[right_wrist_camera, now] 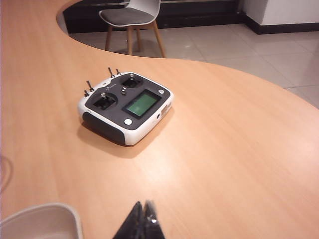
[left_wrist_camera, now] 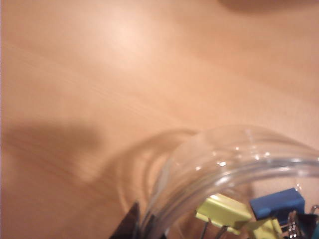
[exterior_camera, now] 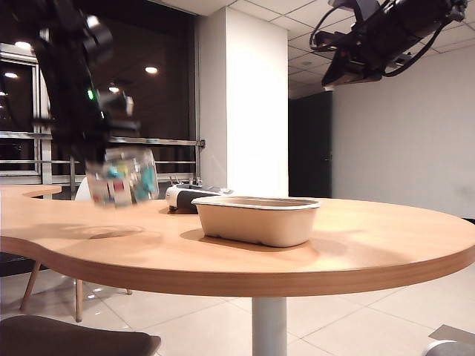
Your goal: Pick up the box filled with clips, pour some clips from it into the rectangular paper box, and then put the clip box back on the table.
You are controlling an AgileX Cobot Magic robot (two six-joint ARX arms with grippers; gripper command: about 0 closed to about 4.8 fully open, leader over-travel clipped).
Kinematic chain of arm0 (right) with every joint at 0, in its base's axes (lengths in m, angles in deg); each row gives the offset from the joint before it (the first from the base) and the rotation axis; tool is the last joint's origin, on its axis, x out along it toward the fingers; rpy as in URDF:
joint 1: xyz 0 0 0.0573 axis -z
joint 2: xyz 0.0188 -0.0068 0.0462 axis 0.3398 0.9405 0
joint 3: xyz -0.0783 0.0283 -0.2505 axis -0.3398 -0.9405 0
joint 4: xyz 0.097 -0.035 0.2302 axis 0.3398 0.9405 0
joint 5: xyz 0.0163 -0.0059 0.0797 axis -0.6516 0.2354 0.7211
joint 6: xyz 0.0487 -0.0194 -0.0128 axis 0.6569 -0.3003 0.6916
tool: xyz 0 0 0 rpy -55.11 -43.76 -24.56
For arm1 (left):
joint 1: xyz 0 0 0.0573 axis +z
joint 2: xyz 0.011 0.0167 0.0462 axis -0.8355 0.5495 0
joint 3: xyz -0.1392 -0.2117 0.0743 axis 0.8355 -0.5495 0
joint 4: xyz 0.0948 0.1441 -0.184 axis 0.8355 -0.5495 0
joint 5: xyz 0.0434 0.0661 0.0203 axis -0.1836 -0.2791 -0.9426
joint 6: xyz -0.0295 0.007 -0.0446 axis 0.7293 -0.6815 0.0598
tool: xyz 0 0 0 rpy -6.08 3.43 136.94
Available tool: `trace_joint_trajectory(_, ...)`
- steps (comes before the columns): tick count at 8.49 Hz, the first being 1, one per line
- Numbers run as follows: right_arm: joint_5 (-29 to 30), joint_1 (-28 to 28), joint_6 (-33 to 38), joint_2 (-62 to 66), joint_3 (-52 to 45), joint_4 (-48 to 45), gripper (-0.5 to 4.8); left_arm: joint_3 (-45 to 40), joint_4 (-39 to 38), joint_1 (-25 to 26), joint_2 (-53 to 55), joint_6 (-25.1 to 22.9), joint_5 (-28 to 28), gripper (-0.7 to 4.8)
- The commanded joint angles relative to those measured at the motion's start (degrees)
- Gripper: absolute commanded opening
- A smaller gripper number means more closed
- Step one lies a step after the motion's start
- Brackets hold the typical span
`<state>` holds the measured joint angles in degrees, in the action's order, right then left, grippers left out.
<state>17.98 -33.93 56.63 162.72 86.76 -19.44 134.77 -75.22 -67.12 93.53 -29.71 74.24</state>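
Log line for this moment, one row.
left gripper: shut on clip box, above table | paper box: on table | right gripper: shut, raised

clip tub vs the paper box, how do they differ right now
The box filled with clips is clear, round and small, while the rectangular paper box is beige, opaque, oblong and wider. The tub hangs above the table in the left gripper; the paper box rests on it. The tub shows coloured clips; the paper box's contents are hidden.
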Motion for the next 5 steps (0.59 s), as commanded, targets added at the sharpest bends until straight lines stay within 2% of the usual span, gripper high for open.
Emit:
trace_joint_trajectory(1,0.13,-0.09,0.26,-0.39,0.2,-0.61,-0.01,0.44,2.97,-0.09,5.9,-0.04,2.23,-0.06)
trace_joint_trajectory(2,0.13,-0.09,0.26,-0.39,0.2,-0.61,-0.01,0.44,3.56,-0.33,6.03,0.0,3.41,-0.06)
trace_joint_trajectory(3,-0.09,-0.09,0.24,-0.42,0.2,-1.11,0.0,0.85,4.2,-0.57,4.55,0.2,3.1,1.5)
trace_joint_trajectory(4,-0.09,-0.09,0.24,-0.42,0.2,-1.77,0.0,0.85,4.26,-0.57,3.82,0.42,3.13,1.25)
trace_joint_trajectory(5,-6.43,-0.07,0.22,-9.79,-0.04,2.32,-0.01,0.52,5.01,-0.81,-13.22,7.58,5.51,-0.07)
